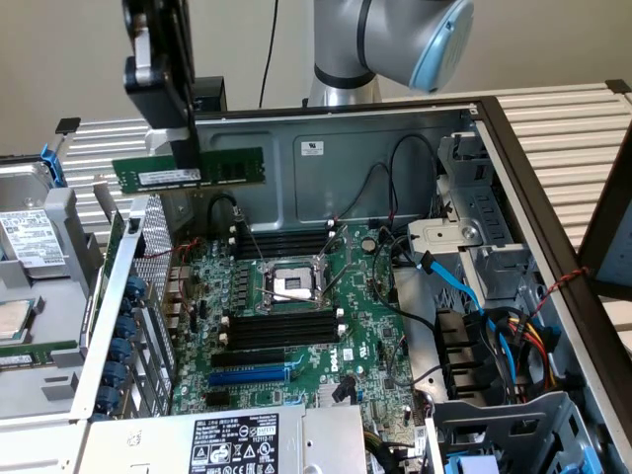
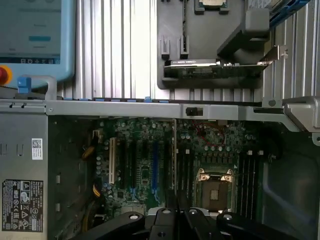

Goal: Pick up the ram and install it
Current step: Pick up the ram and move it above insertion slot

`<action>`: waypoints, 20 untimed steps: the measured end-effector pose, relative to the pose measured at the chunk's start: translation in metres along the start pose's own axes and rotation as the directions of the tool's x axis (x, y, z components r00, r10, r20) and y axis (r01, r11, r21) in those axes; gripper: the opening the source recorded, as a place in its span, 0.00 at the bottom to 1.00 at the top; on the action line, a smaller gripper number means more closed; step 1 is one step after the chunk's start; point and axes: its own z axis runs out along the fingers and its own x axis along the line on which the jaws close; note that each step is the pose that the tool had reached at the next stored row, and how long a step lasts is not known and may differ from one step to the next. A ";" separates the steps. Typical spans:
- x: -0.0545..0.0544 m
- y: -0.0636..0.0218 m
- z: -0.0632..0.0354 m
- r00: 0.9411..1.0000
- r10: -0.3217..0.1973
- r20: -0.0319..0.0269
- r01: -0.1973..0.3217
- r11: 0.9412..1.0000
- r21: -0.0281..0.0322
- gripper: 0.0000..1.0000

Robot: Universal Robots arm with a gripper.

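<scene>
1. gripper (image 1: 187, 156) clamped narrow on the ram (image 1: 233, 166); stick level, in the air above the case's far wall, exterior view's left.
2. align its long edge parallel to a memory slot (image 1: 281, 327) by the cpu socket (image 1: 292, 286).
3. lower square, no tilt.

Middle of ram (image 1: 232, 166) behind claw (image 1: 188, 158); arm (image 1: 395, 39) beyond top edge

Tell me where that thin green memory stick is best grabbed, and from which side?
By its long upper edge near the middle, from above, as the pincer grips the ram now: the stick hangs level, its flat faces suit pinching, and the lower edge is free.
</scene>
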 end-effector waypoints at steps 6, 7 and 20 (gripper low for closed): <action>0.000 -0.0268 0.0026 1.000 0.000 0.007 0.000 1.000 0.002 0.12; 0.000 -0.0304 0.0038 1.000 0.000 0.007 0.000 1.000 0.003 0.12; -0.024 -0.0658 0.0153 1.000 0.000 0.007 0.000 1.000 0.004 0.12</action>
